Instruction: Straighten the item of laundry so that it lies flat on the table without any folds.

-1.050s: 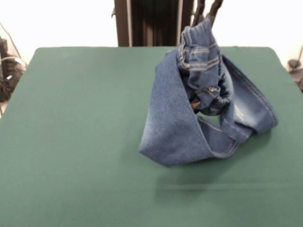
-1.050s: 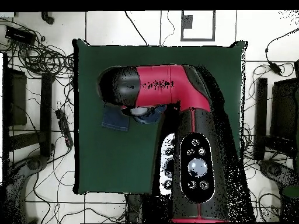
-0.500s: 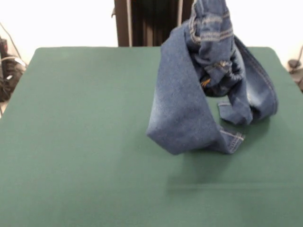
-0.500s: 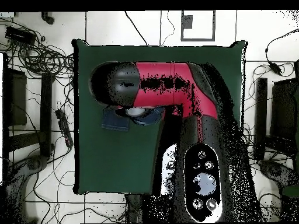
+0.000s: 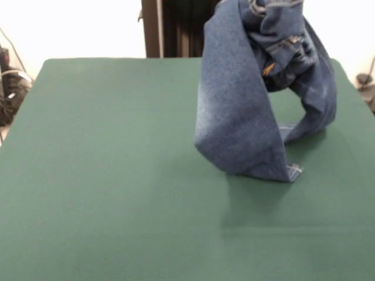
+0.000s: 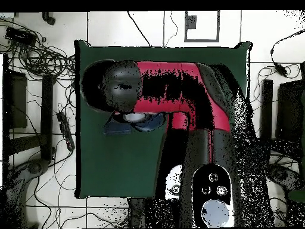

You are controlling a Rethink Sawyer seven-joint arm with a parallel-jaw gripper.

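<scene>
Near half of the table [image 5: 105,222] is bare green felt. Past that, the jeans [image 5: 246,117] hang in a bunched loop over the right side of the table in the front view. One leg drops as a wide flat panel, and its hem corner just about touches the felt. The other leg curves round behind and comes down close to the cloth. The waistband end is the highest part and runs off the top edge. Judging by that, they're held by the waist so the legs can hang free and untwist. The gripper itself is out of the front view. Overhead, the arm [image 6: 173,89] covers it, so I can't tell how the jaws stand. Only a bit of denim shows below the arm's head there. Still folded, nowhere near flat.
</scene>
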